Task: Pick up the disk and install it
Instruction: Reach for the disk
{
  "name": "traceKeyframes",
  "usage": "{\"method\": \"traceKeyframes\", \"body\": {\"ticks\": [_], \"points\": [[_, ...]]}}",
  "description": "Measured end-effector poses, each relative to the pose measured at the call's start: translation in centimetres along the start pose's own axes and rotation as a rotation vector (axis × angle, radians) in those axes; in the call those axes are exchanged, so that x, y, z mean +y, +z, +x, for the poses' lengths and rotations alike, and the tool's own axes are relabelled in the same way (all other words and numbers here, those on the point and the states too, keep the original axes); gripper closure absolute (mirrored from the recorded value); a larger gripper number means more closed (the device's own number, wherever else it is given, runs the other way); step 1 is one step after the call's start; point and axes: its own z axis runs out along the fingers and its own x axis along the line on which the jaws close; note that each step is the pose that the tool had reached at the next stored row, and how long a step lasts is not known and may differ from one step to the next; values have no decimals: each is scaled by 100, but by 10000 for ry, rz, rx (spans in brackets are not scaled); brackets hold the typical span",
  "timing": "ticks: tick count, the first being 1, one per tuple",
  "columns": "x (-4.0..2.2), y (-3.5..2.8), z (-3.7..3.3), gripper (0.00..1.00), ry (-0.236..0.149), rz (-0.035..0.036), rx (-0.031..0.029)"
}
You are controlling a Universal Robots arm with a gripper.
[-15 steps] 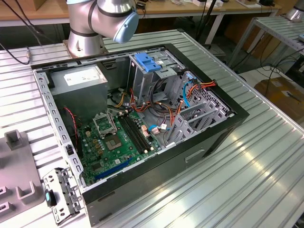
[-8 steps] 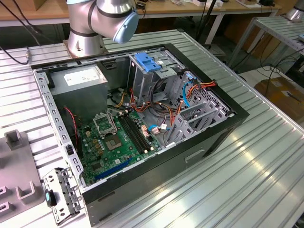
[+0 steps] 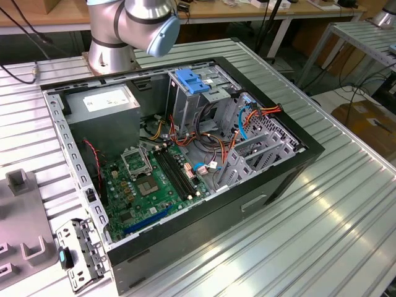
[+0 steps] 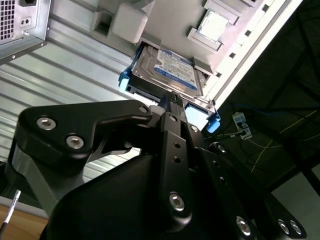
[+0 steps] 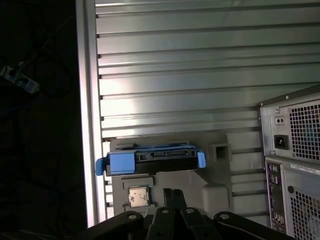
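Hovering closed and empty, the gripper [image 4: 172, 96] faces the disk [image 4: 167, 70] lying just ahead on the grey holder [image 4: 167, 22], connector end nearest.

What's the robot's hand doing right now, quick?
End effector: closed, holding nothing; the hard drive lies on the grey tray, not gripped.

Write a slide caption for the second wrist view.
The gripper near the disk, which lies in a grey holder on the ribbed metal table, not yet picked up.
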Motion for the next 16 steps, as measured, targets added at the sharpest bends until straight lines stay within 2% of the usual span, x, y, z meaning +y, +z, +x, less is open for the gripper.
{"method": "traceKeyframes", "body": {"ticks": [3, 5, 8, 10, 13, 16], "points": [[5, 3, 72, 89, 1, 0, 3], [6, 7, 82, 89, 2, 1, 35], [9, 15, 84, 89, 11, 10, 224], [21, 28, 99, 89, 14, 17, 310], [53, 48, 143, 89, 14, 20, 335], [100, 67, 217, 89, 17, 23, 372]]}}
